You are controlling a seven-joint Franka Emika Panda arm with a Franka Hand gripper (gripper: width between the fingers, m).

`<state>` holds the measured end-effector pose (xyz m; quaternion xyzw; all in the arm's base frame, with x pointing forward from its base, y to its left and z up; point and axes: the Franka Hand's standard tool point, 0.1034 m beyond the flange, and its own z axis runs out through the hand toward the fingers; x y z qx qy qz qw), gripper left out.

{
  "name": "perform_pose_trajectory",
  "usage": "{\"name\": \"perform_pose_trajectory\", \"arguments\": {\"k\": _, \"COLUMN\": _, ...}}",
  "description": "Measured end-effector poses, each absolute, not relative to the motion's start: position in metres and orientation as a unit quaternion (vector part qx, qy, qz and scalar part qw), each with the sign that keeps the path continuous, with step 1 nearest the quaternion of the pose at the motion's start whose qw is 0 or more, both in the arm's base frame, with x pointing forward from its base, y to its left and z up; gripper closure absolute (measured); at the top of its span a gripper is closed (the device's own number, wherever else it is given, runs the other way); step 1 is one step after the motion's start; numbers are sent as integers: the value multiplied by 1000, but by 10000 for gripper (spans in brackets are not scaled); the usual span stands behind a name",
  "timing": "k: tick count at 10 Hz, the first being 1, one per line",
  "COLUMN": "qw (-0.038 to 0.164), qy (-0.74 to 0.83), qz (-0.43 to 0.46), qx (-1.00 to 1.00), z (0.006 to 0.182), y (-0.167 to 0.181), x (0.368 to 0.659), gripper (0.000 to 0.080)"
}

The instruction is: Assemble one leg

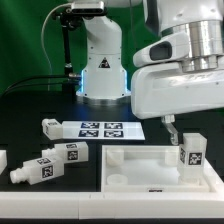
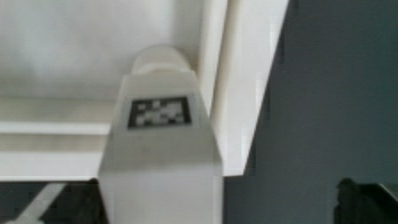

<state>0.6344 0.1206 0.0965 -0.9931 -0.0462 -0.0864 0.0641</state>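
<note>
Nearest us, the panel [image 1: 140, 178] lies by the counter's [image 1: 30, 108] front edge, toward the exterior view's right. We see the leg [image 1: 191, 157] upright at the panel's near corner on that side. Our gripper [image 1: 185, 138] hangs over the leg, jaws spread wider than it, clasping nothing. Spare legs [image 1: 62, 153] lie toward the counter's opposite edge, and the marker board [image 1: 103, 128] sits mid-counter.

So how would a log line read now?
gripper above leg | leg upright at panel corner | grip empty | other legs lying loose
</note>
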Motion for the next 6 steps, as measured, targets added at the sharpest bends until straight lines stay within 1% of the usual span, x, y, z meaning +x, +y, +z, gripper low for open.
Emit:
{"name": "perform_pose_trajectory", "arguments": {"k": 2, "qw": 67, "qy": -47, "qz": -28, "qx": -996, "z": 85, "y": 119, "x": 627, "gripper": 150}}
{"name": "perform_pose_trajectory", "arguments": {"k": 3, "qw": 63, "qy": -38, "qz": -52, "qx": -996, "z": 80, "y": 118, "x": 631, "gripper": 150}}
{"name": "perform_pose_trajectory", "arguments": {"k": 4, "qw": 63, "qy": -20, "qz": -48, "qx": -997, "z": 77, "y": 120, "x": 626, "gripper": 150}}
{"name": "perform_pose_trajectory", "arguments": {"k": 6, "qw": 63, "qy": -15, "qz": -50, "qx": -997, "z": 78, "y": 118, "x": 628, "gripper": 407}}
